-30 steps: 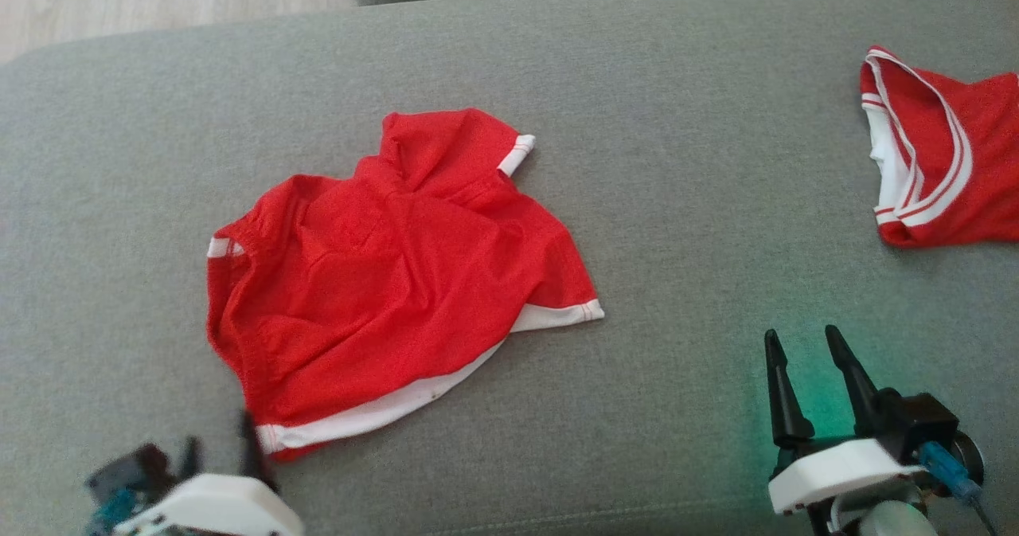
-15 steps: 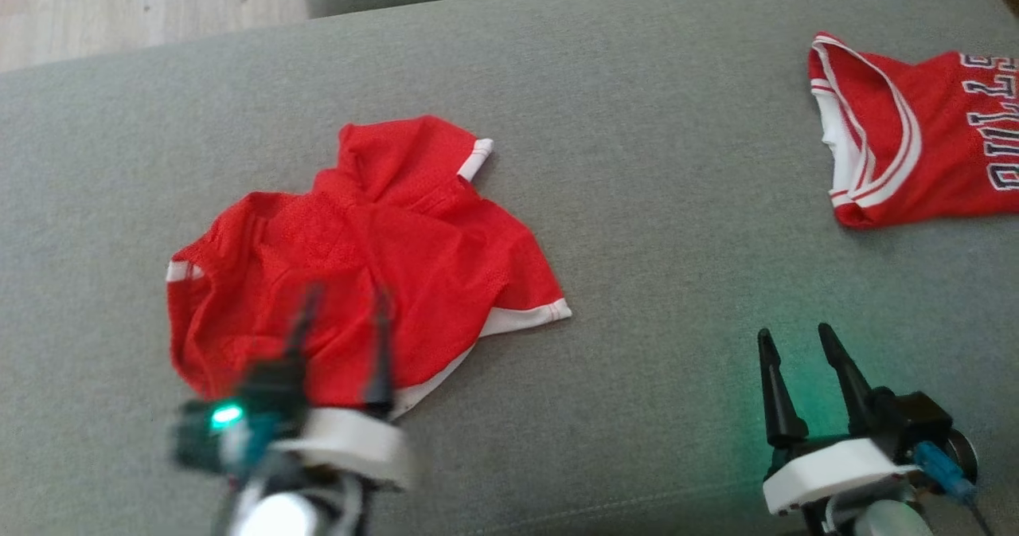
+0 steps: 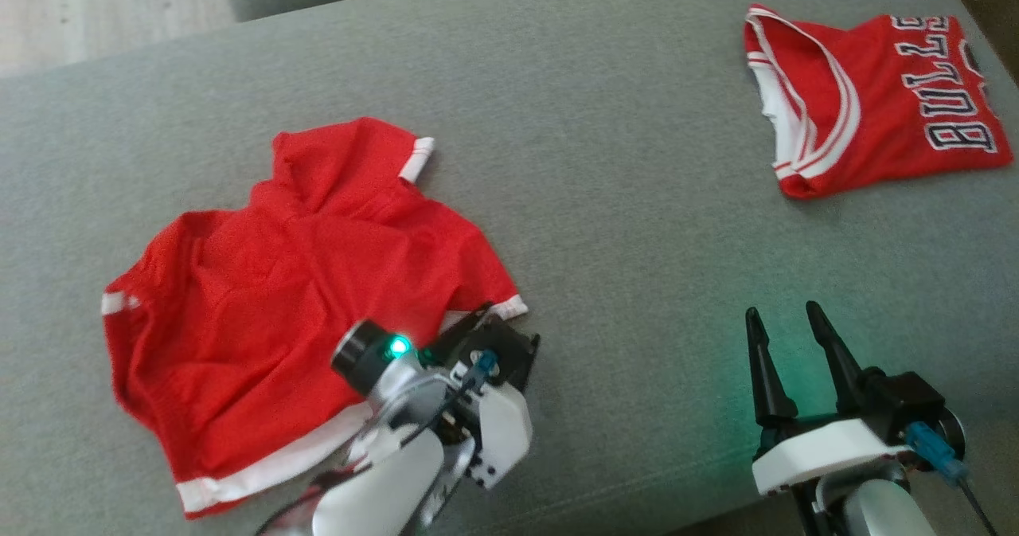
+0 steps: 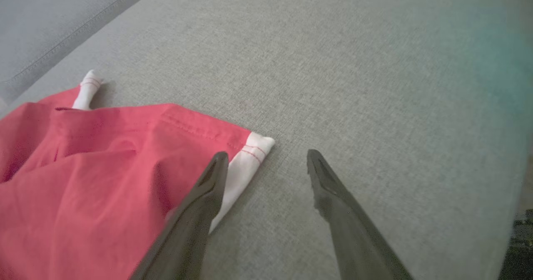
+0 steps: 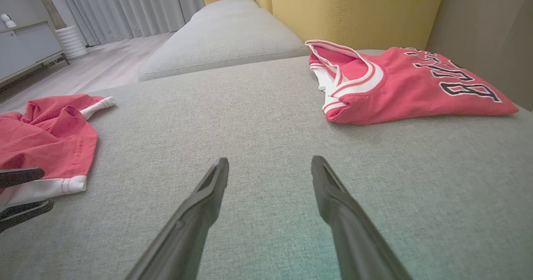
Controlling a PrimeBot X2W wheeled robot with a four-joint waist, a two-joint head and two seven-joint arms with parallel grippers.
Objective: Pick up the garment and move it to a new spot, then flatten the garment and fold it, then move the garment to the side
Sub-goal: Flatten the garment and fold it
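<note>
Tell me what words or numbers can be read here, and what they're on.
"BULLS": dark, white-edged letters on the folded red jersey.
Crumpled red garment: no writing visible.

I was in a home, a living room by the look of it. Under me lay the wide grey fabric sofa seat, with a second grey cushion beyond it and a yellow upholstered backrest behind. Long pale curtains hung down to a light wood floor, and a low grey cabinet stood by the wall. A crumpled red garment and a red BULLS jersey lay out on the seat.
</note>
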